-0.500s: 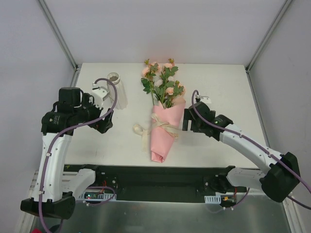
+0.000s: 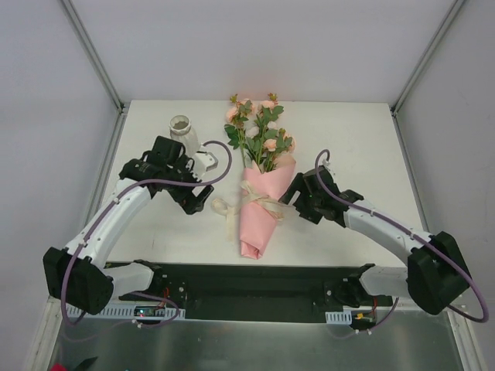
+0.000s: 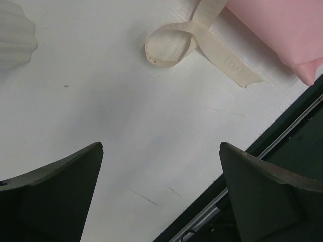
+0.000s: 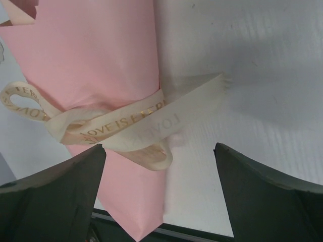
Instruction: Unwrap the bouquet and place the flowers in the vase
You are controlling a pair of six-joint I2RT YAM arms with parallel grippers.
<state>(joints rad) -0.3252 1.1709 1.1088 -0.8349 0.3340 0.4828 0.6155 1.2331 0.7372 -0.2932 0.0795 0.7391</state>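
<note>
Both arms swung inward; left end effector (image 2: pixel 199 202), wide, near the ribbon (image 2: pixel 227 209); right end effector (image 2: pixel 292 196), wide, beside the bouquet (image 2: pixel 260 212).

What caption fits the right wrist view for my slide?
Open right tool poised over the wrapped bouquet, its cream ribbon not yet untied.

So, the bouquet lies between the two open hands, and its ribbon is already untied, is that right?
Not quite: the ribbon is tied around the pink paper of the bouquet, as the right wrist view shows. The bouquet does lie between the open left hand and right hand.
</note>
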